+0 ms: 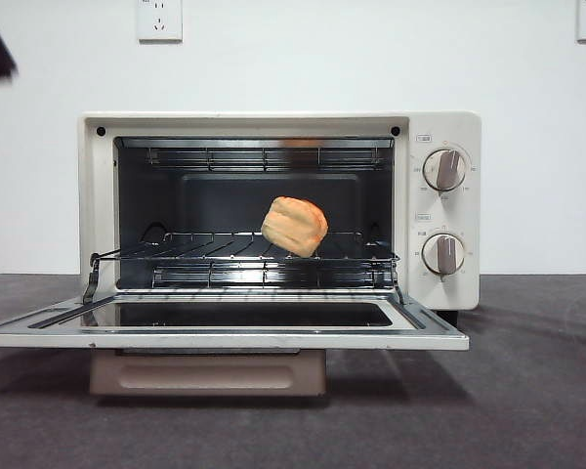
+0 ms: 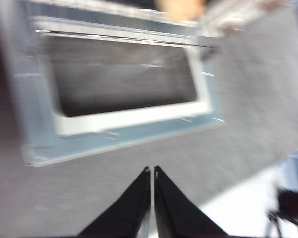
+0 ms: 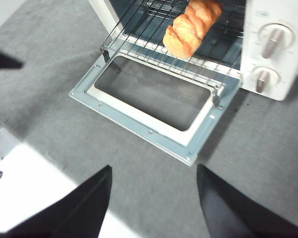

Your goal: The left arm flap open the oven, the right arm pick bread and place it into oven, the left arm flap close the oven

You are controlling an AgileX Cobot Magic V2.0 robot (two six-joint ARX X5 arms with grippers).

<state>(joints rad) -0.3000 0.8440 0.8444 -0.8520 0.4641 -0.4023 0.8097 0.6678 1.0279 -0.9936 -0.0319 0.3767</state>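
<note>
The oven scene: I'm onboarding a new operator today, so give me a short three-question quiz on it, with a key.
1. True or false: the bread lies on the wire rack inside the oven.
2. The oven door is: A) shut, B) folded down flat, C) half raised.
3. Which gripper has its jaws spread apart, the left gripper or the right gripper?

Key: 1 true; 2 B; 3 right gripper, empty above the table in front of the door; the left one is closed.

Cream-white oven (image 1: 444,127), golden-brown bread (image 1: 294,226), dark grey table (image 1: 527,391), white wall (image 1: 371,59).
</note>
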